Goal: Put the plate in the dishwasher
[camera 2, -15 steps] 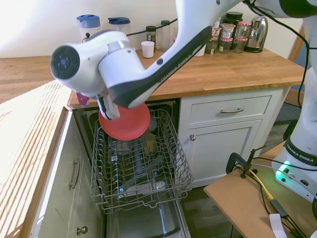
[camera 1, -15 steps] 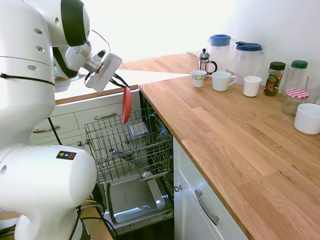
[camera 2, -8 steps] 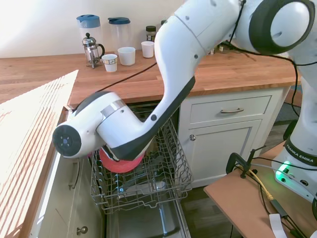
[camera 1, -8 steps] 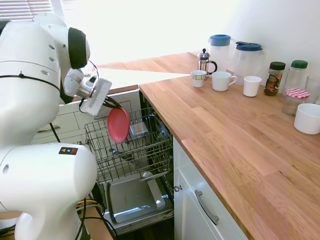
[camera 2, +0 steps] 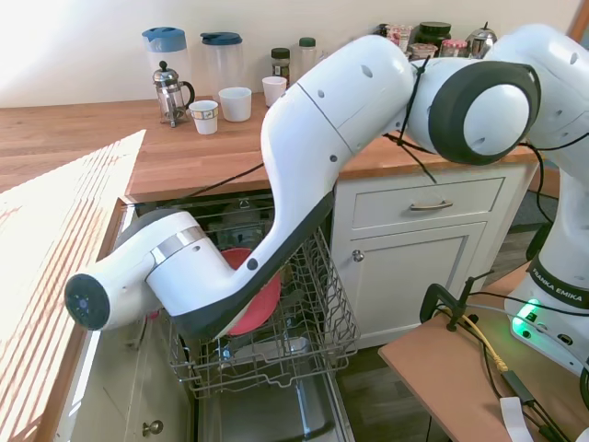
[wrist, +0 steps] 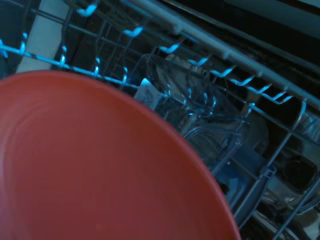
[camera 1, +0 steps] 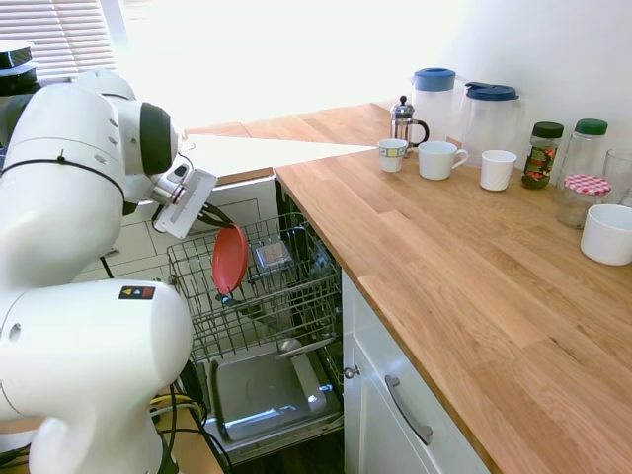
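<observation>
The red plate (camera 1: pixel 229 260) hangs from the jaws, on its way down into the grey wire rack (camera 1: pixel 296 296) of the dishwasher (camera 1: pixel 267 390). The rack is pulled out over the open shiny door. The plate hangs in the left part of the rack as the first outside camera sees it, with its lower edge down among the wires. In the second outside view only part of the plate (camera 2: pixel 260 299) shows, because the big white arm (camera 2: pixel 304 175) covers the rest.

The jaws (camera 1: pixel 215 219) are at the plate's top edge. Dark fingers reach down to the rim, and the jaws are still pinching the plate.

Up close, the wrist camera shows the plate (wrist: pixel 95 170) filling most of the picture, with rack wires (wrist: pixel 210 75) and some clear glass things (wrist: pixel 200 130) behind it. A square clear tub (camera 1: pixel 272 255) sits in the rack just beside the plate.

On the wooden bench (camera 1: pixel 464 267) there are 2 jugs with blue lids (camera 1: pixel 434 94), a small coffee press (camera 1: pixel 403 120), 4 cups (camera 1: pixel 440 159) and some jars (camera 1: pixel 543 155). They are all well apart from the dishwasher. White drawers (camera 2: pixel 431 204) with metal handles sit next to the rack.
</observation>
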`<control>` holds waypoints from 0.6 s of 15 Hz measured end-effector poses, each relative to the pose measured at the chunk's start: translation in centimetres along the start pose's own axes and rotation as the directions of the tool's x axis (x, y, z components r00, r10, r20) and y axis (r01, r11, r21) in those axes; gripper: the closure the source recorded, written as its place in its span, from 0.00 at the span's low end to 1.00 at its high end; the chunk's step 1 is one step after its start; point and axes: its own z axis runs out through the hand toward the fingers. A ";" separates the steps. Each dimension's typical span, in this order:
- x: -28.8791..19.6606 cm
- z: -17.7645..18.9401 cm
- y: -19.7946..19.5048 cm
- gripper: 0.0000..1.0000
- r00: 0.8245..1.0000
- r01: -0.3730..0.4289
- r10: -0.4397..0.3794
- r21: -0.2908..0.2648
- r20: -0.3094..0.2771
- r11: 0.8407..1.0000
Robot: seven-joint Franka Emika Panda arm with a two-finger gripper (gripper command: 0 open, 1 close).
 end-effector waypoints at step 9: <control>-1.5 -1.5 -3.1 0.00 0.977 0.072 -0.081 0.052 0.198 0.996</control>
